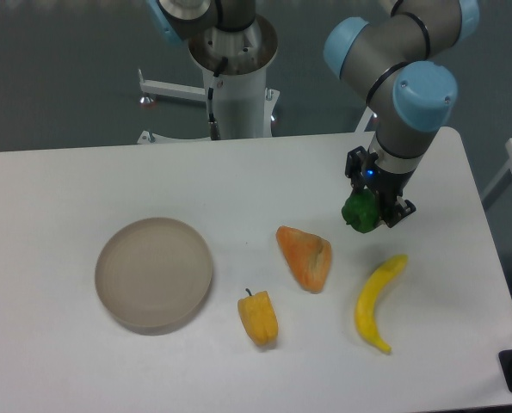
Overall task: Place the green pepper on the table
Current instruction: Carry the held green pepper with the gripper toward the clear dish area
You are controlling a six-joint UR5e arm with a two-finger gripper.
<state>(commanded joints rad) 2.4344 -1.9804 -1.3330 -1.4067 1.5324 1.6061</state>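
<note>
Nearest to you, the yellow pepper (257, 318) lies on the white desk (58, 189), its short dark stem pointing away from you. Use it as your landmark. Off to its right, a yellow banana (377, 303) rests on the desk, curving from near the front edge up toward the back. To the pepper's left sits a round beige-grey plate (154, 274), shallow, with a raised rim. Just behind the pepper and slightly right, an orange wedge-shaped piece (305, 256) lies on the desk, close to the pepper but not touching it.

Farther back and well to the right of the yellow pepper, you see the gripper (369, 215) pointing down from the arm's grey and blue wrist. Its fingers are closed around the green pepper (357, 212), which sits between them, bulging out on the left side. The green pepper's underside hangs well above the desk. A small blue light glows on the gripper body above it.

Behind everything, at the far edge of the desk, the arm's white base column (237, 82) rises.
</note>
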